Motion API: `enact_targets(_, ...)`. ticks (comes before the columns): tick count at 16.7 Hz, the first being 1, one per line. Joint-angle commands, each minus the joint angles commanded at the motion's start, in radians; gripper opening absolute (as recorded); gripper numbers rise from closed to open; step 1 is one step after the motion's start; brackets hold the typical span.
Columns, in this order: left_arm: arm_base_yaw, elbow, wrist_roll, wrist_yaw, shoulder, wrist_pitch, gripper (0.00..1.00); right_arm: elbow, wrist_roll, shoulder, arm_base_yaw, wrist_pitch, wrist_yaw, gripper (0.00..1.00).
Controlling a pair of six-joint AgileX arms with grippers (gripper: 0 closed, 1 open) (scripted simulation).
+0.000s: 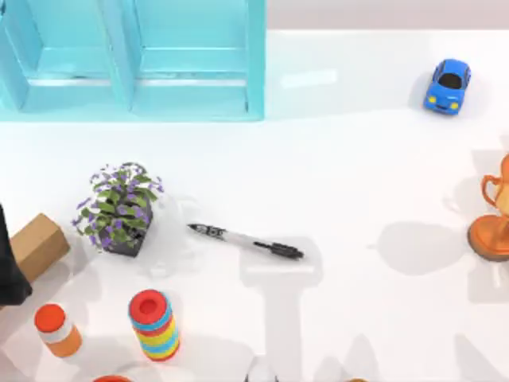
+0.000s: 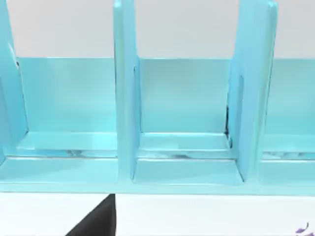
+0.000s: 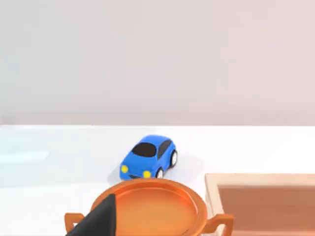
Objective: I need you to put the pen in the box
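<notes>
Pen (image 1: 246,240) lies flat on the tabletop (image 1: 358,159), just right of the potted plant (image 1: 119,208), ungrasped. Jaw state of either arm: cannot tell.

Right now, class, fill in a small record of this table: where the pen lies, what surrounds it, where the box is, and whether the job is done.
pen: flat on the white table, near the middle, untouched
nearest neighbour: potted plant to its left, apart from it
box: turquoise, divided into compartments, far left of the table
other items: blue toy car far right; orange trophy at right edge; striped ring stack
task state: pen not yet in box
</notes>
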Motion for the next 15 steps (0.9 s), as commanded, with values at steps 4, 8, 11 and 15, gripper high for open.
enact_targets(4, 0.0, 0.0, 0.0, 0.0, 0.0, 0.0, 1.0, 0.026, -0.005, 0.026, 0.005, -0.017, 0.0, 1.0)
enact_targets(8, 0.0, 0.0, 0.0, 0.0, 0.0, 0.0, 1.0, 0.192, -0.038, 0.192, 0.042, -0.131, -0.002, 1.0)
enact_targets(11, 0.0, 0.0, 0.0, 0.0, 0.0, 0.0, 1.0, 0.401, -0.08, 0.398, 0.09, -0.271, -0.007, 1.0)
enact_targets(15, 0.0, 0.0, 0.0, 0.0, 0.0, 0.0, 1.0, 0.764, -0.151, 0.75, 0.174, -0.507, -0.017, 1.0)
